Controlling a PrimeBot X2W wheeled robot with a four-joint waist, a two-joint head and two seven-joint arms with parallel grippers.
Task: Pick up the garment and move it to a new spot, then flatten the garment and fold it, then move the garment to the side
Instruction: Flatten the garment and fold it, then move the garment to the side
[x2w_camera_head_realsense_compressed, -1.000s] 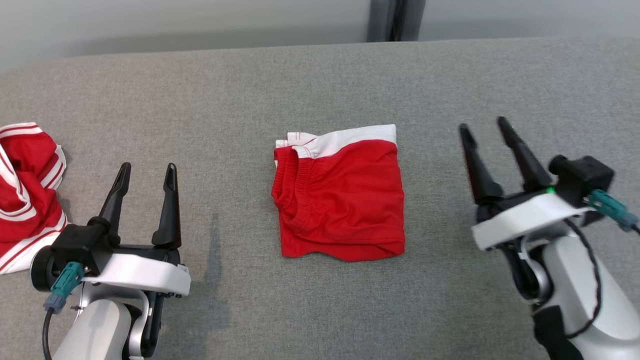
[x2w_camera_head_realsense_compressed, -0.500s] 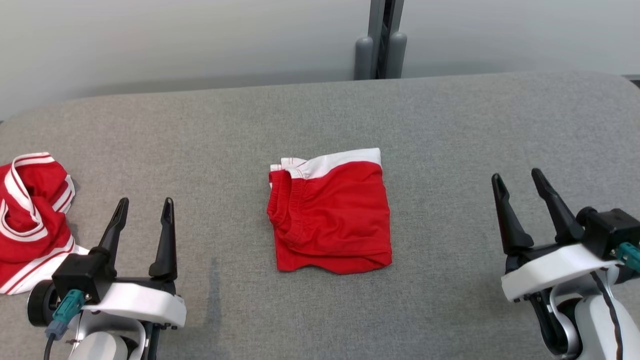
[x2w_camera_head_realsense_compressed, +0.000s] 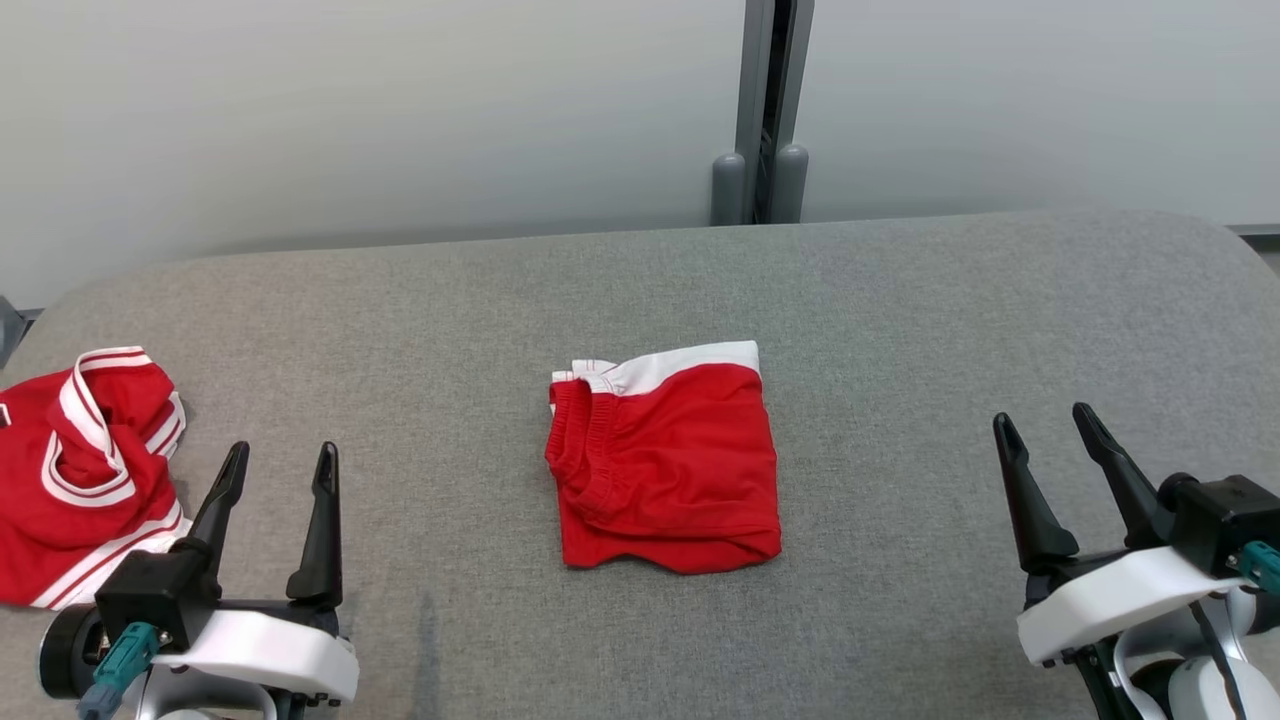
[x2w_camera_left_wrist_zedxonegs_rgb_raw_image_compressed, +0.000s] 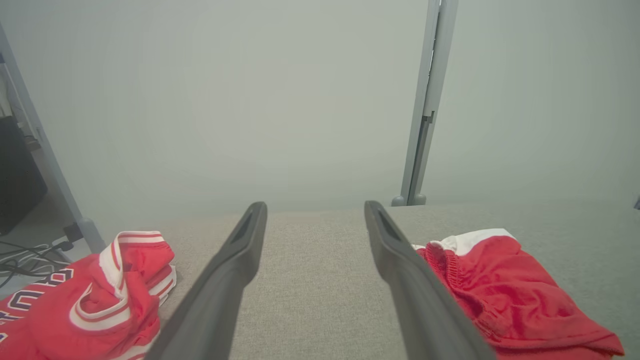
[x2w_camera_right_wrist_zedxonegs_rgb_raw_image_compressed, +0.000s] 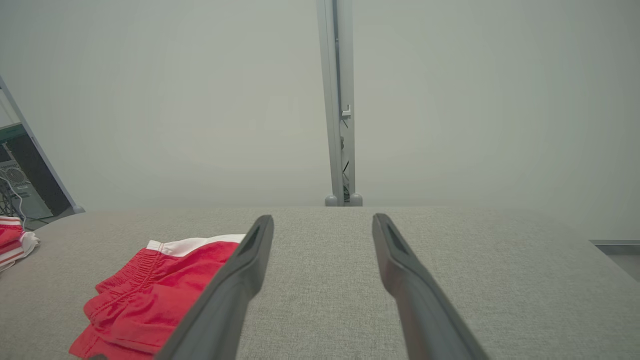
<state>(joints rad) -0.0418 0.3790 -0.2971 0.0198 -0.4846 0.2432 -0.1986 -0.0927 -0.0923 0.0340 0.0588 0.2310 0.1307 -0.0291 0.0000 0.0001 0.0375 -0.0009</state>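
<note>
The left gripper (x2w_camera_head_realsense_compressed: 283, 450) is seen with its two dark fingers spread wide and nothing clasped. The right gripper (x2w_camera_head_realsense_compressed: 1041, 415) is likewise parted and empty. Between the two grippers, about level with the fingertips and well apart from both, the folded red garment (x2w_camera_head_realsense_compressed: 665, 465) is laid flat on the grey padded surface (x2w_camera_head_realsense_compressed: 900, 320). Its white band is turned away from the fingers. Just outside the left gripper's outer finger, a crumpled red-and-white jersey (x2w_camera_head_realsense_compressed: 85, 475) is found. Far beyond the fingertips, a grey post (x2w_camera_head_realsense_compressed: 765, 110) is set against the pale wall (x2w_camera_head_realsense_compressed: 400, 120).
</note>
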